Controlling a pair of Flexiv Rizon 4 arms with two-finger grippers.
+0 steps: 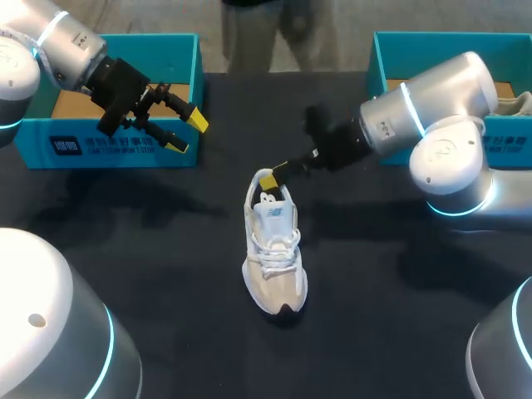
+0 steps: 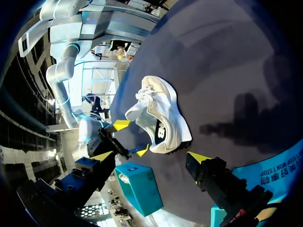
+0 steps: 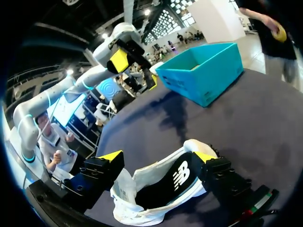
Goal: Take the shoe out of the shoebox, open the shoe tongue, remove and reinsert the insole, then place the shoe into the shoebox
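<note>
A white and beige sneaker lies on the dark table, toe toward me; it also shows in the left wrist view. My right gripper is at its heel end. In the right wrist view that gripper stands open, and the shoe's collar and tongue lie between its fingers without being pinched. My left gripper hangs open and empty in front of the left teal shoebox, well away from the shoe. The left wrist view shows its own gripper open, with the right gripper beyond at the shoe's heel.
A second teal shoebox stands at the back right, behind my right arm, and holds another light shoe. The left box looks to hold only brown cardboard. Dark tabletop surrounds the sneaker on all sides.
</note>
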